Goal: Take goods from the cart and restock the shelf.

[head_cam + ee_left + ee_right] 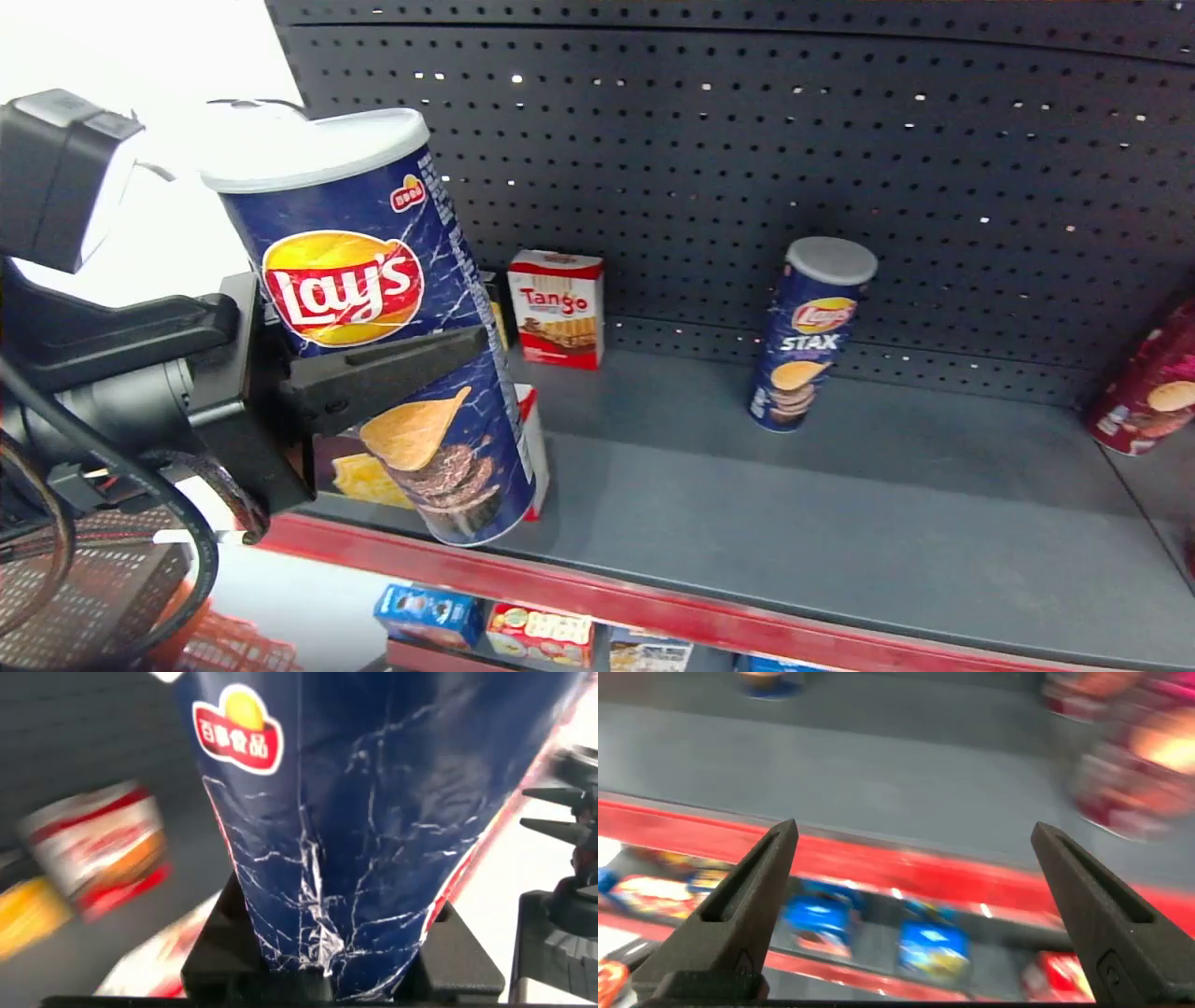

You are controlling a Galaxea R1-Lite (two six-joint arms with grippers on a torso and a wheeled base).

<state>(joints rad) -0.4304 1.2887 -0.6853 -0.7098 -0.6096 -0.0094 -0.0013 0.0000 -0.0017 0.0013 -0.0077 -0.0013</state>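
The left gripper clamps a tilted blue chip can over the shelf, still carrying it along. The next move is probably to carry the can further along the shelf, still raised and tilted. The right gripper gapes wide, empty.

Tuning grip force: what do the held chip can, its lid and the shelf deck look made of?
The chip can: probably paperboard tube, glossy printed wrap; sheen and a lengthwise seam show. The lid: whitish plastic, matte, slightly translucent. The shelf deck: likely painted sheet metal, matte grey, matching the perforated back panel.
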